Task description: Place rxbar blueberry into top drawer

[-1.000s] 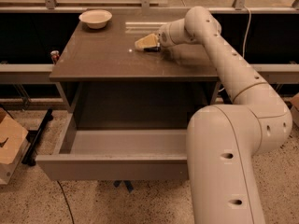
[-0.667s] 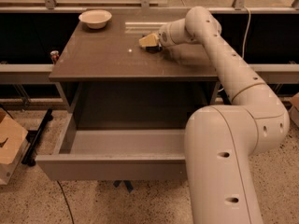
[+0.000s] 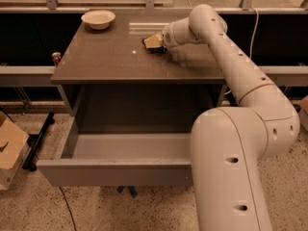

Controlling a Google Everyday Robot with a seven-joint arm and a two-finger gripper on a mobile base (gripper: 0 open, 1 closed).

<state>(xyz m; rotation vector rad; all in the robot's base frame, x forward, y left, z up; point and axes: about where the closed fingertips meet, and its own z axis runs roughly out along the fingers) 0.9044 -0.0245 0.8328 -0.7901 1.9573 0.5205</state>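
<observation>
My gripper (image 3: pixel 153 42) is low over the back middle of the brown cabinet top (image 3: pixel 110 57), with the arm reaching in from the right. A small dark flat thing, the rxbar blueberry (image 3: pixel 159 49), lies on the top right under the gripper and is mostly hidden by it. I cannot tell whether the gripper touches it. The top drawer (image 3: pixel 115 172) is pulled out wide below the top. Its pale grey floor (image 3: pixel 130 146) is bare where it shows, and its right part is hidden by my arm.
A round cream bowl (image 3: pixel 98 19) stands at the back left corner of the top. A small red can (image 3: pixel 57 57) sits on the ledge left of the cabinet. A cardboard box (image 3: pixel 9 150) is on the floor at the left.
My gripper has edged slightly to the right over the cabinet top. The drawer and the bowl have not moved.
</observation>
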